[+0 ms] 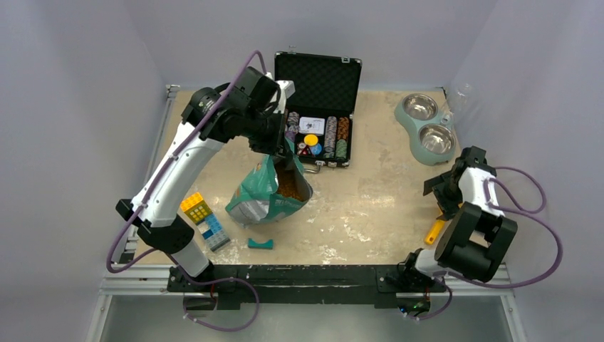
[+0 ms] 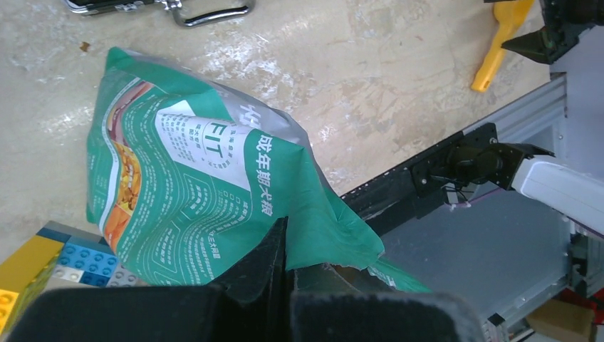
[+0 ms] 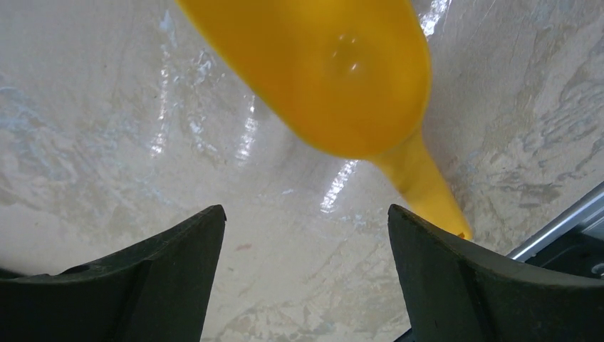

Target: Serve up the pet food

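A teal-green pet food bag (image 1: 262,198) stands open in the middle of the table, brown kibble (image 1: 290,187) showing in its mouth. My left gripper (image 1: 279,151) is shut on the bag's top edge; in the left wrist view the fingers (image 2: 271,256) pinch the torn green rim (image 2: 335,228). A yellow plastic scoop (image 1: 434,231) lies at the near right. My right gripper (image 1: 447,203) hovers open just above it; in the right wrist view the scoop's bowl (image 3: 320,64) lies ahead of the spread fingertips (image 3: 203,228). A pale green double bowl feeder (image 1: 426,128) stands at the far right.
An open black case (image 1: 318,107) of poker chips stands behind the bag. Coloured toy bricks (image 1: 205,221) lie at the near left, and a small teal piece (image 1: 260,244) lies near the front edge. A black rail (image 1: 299,274) runs along the table's front.
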You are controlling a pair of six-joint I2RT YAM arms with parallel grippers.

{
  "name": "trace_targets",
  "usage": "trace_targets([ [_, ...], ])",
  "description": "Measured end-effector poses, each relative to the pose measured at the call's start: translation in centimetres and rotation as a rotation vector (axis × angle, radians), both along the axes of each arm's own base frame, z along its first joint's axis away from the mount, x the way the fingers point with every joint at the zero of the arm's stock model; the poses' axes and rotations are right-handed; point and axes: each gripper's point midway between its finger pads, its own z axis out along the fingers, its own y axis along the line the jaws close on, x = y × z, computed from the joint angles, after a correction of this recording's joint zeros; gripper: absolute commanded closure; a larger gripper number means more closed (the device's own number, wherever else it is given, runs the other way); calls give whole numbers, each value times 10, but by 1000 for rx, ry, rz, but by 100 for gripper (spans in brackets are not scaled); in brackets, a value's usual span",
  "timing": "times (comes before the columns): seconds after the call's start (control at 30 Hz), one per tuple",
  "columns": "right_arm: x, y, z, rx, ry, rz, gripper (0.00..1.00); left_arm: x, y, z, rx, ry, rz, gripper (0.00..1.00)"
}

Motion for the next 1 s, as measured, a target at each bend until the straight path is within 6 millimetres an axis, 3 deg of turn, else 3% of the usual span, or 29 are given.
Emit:
trace_targets([
  [0.17,-5,-11,-13,-31,68,11,13,-4,-9,-3,-35,39,-8,100],
  [0.53,-14,-28,0,-142,79,78,11,-4,-2,-1,-35,14,9,100],
  [1.0,-43,-42,-10,-137,176,22,11,-8,-3,-1,-59,5,2,100],
])
